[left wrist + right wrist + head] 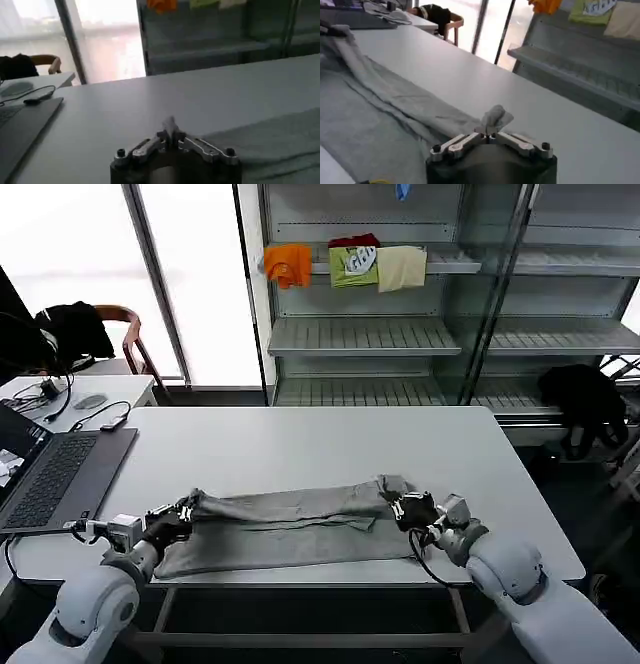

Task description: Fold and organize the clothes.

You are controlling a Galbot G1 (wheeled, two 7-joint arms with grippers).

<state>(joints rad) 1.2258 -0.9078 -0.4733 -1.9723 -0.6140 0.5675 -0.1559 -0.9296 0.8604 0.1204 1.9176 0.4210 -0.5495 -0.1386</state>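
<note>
A light grey cotton shirt (290,529), folded into a long flat band, is laid across the near part of the pale grey rectangular table (300,444), at about 6 o'clock in the head view. Its two ends are pinched by the grippers. The left gripper (186,511) is seen at the band's 9 o'clock end, its fingers closed tight on a small peak of the cloth (170,125). The right gripper (398,506) is seen at the 3 o'clock end, likewise clamped on a bunched tuft of the fabric (495,119). The upper layer of the shirt is drawn taut between them, with a rumpled ridge running along it. An open dark grey laptop (50,474) is placed at 9 o'clock on the table, well apart from the shirt.
</note>
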